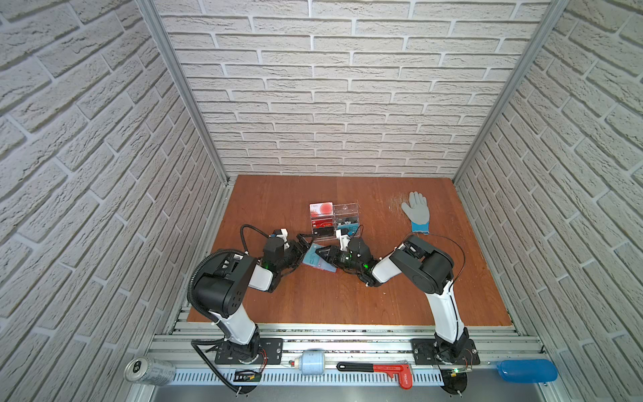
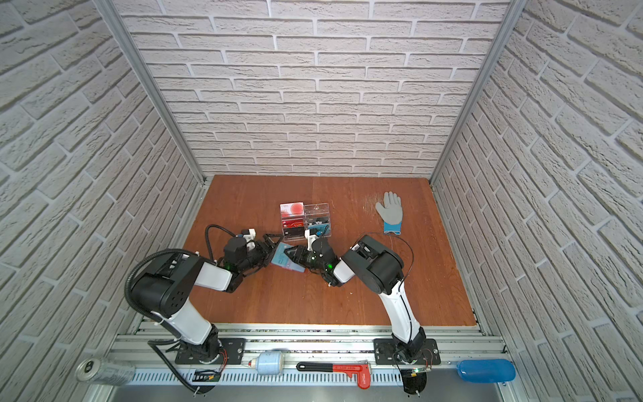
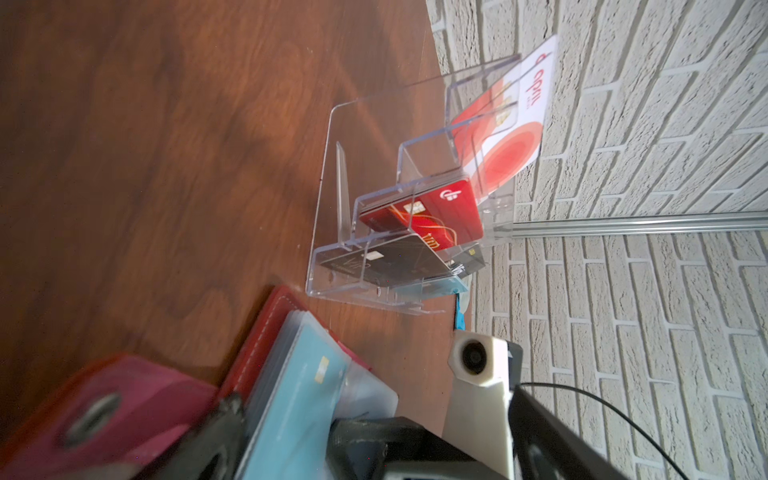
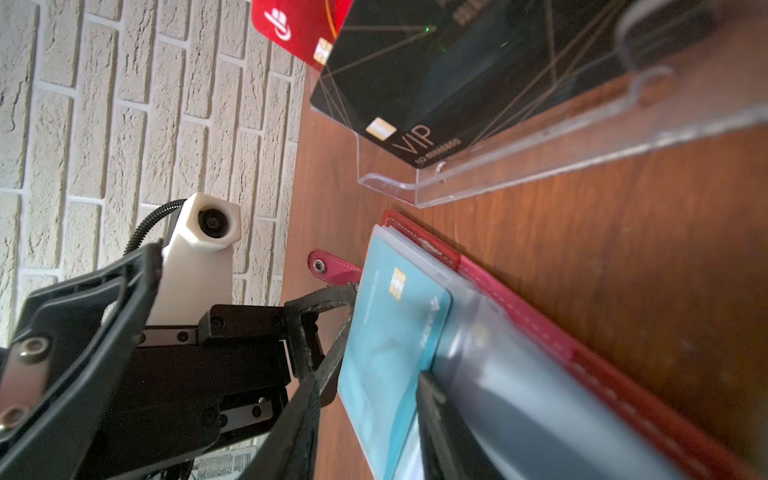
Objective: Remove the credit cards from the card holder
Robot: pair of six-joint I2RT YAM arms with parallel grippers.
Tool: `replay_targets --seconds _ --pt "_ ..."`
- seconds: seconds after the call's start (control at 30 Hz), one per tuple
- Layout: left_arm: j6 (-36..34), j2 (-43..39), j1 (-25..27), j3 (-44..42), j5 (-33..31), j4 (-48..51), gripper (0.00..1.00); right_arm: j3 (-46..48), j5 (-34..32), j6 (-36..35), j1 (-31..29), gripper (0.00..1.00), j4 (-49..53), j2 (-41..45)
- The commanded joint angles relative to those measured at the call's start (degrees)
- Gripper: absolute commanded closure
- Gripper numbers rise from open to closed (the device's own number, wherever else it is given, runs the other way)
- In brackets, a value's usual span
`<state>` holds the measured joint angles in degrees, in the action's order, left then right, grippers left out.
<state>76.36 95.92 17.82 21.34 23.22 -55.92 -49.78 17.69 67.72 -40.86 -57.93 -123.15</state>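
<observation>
The red card holder (image 1: pixel 335 271) lies open on the wooden table, with its snap tab (image 4: pixel 319 266) sticking out to one side. A teal credit card (image 4: pixel 395 332) with a gold chip lies on its clear sleeves (image 4: pixel 498 353), and other cards are hidden. My right gripper (image 1: pixel 322 255) reaches in from the right and is open around this card, one finger (image 4: pixel 432 411) at its inner long edge and the other at its outer edge. My left gripper (image 1: pixel 303 247) stands wide open at the holder's left side, with one finger (image 4: pixel 324 299) by the snap tab and nothing between the jaws.
A clear acrylic card stand (image 1: pixel 342 209) with red, black and white printed cards stands just behind the holder. A grey glove (image 1: pixel 416 212) lies at the back right. A can (image 1: pixel 149 370), a white cylinder (image 1: pixel 312 362), a red-handled tool (image 1: pixel 389 369) and a blue object (image 1: pixel 527 370) lie on the front rail.
</observation>
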Motion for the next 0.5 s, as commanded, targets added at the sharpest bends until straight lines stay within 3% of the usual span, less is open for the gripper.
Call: replay_targets --seconds 0.0,0.47 --pt "1.6 1.9 2.1 -2.0 3.1 2.8 0.02 -0.2 -1.5 3.8 -1.7 0.59 6.3 -1.7" --pt "1.9 2.7 2.0 -2.5 2.9 1.1 0.02 1.1 -8.8 7.4 -4.2 0.57 19.1 5.1"
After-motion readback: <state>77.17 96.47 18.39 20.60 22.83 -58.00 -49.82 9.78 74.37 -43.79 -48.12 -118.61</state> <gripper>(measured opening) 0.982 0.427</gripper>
